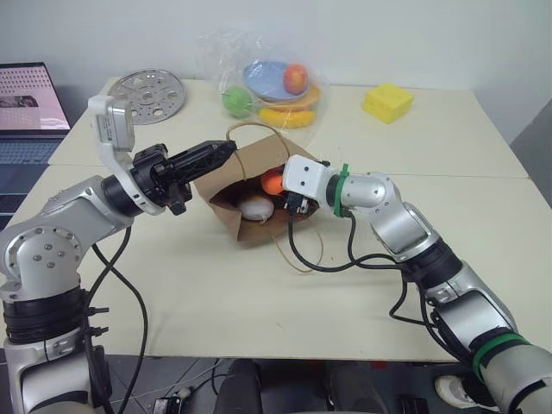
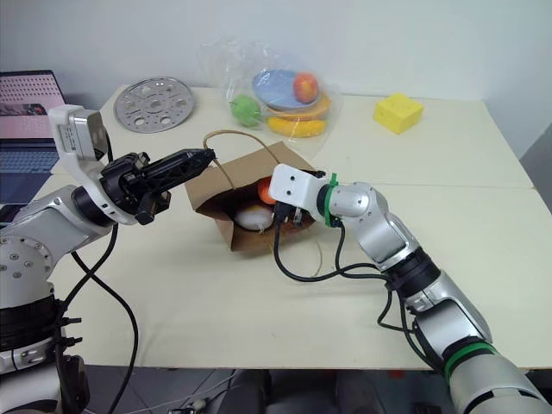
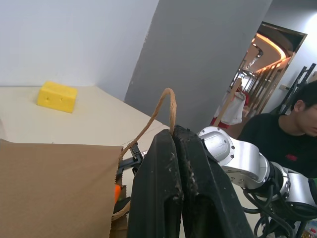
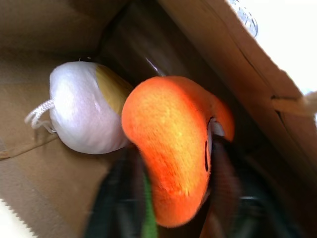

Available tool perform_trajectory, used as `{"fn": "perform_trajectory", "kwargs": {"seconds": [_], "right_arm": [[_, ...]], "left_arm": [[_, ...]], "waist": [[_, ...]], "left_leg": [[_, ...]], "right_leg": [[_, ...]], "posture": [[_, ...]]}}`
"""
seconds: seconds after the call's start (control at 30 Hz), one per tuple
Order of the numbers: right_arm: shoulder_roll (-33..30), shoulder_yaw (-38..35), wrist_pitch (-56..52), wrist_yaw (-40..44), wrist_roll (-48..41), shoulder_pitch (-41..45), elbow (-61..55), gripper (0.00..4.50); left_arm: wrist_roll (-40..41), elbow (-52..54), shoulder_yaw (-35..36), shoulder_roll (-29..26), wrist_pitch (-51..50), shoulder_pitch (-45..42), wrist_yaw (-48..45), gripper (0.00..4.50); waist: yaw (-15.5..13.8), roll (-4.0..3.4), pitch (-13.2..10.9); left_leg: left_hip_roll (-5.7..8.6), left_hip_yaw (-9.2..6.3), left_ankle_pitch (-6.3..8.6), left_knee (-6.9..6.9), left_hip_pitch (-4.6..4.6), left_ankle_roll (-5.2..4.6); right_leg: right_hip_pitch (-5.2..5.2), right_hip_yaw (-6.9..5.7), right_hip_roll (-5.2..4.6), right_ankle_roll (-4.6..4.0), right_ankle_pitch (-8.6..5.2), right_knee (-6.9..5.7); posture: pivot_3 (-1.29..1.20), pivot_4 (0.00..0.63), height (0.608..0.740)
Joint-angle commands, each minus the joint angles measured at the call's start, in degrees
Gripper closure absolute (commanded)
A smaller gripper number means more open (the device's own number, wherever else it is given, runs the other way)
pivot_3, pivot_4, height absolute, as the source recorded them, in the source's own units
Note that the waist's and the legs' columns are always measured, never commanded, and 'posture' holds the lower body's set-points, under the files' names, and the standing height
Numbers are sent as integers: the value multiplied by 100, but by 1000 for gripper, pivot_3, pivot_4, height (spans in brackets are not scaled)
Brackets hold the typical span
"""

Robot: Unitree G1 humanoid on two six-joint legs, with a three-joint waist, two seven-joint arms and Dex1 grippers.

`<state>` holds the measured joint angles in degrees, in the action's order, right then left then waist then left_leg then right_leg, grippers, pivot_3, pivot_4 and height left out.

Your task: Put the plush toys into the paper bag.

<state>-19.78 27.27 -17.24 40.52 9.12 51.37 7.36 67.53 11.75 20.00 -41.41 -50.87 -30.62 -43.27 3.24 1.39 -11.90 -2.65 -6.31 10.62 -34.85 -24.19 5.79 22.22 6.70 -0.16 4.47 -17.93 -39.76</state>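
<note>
The brown paper bag (image 1: pixel 233 177) lies mid-table with its mouth facing me. My left gripper (image 1: pixel 226 148) is shut on the bag's loop handle (image 3: pixel 166 106) and holds the upper rim up. Inside lies the white egg plush toy (image 1: pixel 256 208) with its yellow patch (image 4: pixel 111 87). The orange carrot plush toy (image 4: pixel 173 148) hangs just above and beside the egg, right at the tip of my right gripper (image 1: pixel 289 203), which reaches into the bag's mouth. The carrot's green leaves (image 4: pixel 147 198) peek out below it.
A yellow cheese-like block (image 1: pixel 387 103) sits at the back right. A wrapped blue plate with plastic fruit (image 1: pixel 276 86) and a round metal disc (image 1: pixel 149 90) stand behind the bag. A laptop (image 1: pixel 30 108) is far left. A person (image 3: pixel 292 134) sits to the right, near my right arm.
</note>
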Motion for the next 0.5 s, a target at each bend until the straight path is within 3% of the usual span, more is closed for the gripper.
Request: {"fn": "perform_trajectory", "kwargs": {"seconds": [0.03,0.13,0.17,0.43,0.5], "right_arm": [[-14,-86,205,110,113,119,-174,1328],[-87,-115,204,333,108,98,-309,210],[-113,-155,154,435,46,79,-414,29],[-452,-764,-788,1337,-989,-135,-1903,29],[-927,-1202,-1421,1992,-1919,-472,-2767,29]], "left_arm": [[80,176,81,-29,30,-64,-23,4500],[61,124,60,-3,38,-125,14,4500],[49,101,54,4,42,-146,26,4500],[-55,-9,18,90,99,-249,123,4500],[-82,-43,-17,127,106,-297,131,4500]], "waist": [[2,0,0],[3,0,0],[3,0,0],[4,0,0],[-34,0,0]], "left_leg": [[0,0,0,0,0,0],[0,0,0,-2,2,0],[0,0,0,-2,2,0],[0,-5,0,-2,1,0],[0,-6,0,-2,0,0]], "right_leg": [[0,0,0,0,0,-1],[0,0,0,0,0,-7],[0,-1,0,0,0,-7],[-1,-4,0,0,0,-9],[-1,-4,0,0,0,-8]], "posture": [[0,150,740],[0,150,740],[0,150,740],[0,150,740],[0,150,740]]}}
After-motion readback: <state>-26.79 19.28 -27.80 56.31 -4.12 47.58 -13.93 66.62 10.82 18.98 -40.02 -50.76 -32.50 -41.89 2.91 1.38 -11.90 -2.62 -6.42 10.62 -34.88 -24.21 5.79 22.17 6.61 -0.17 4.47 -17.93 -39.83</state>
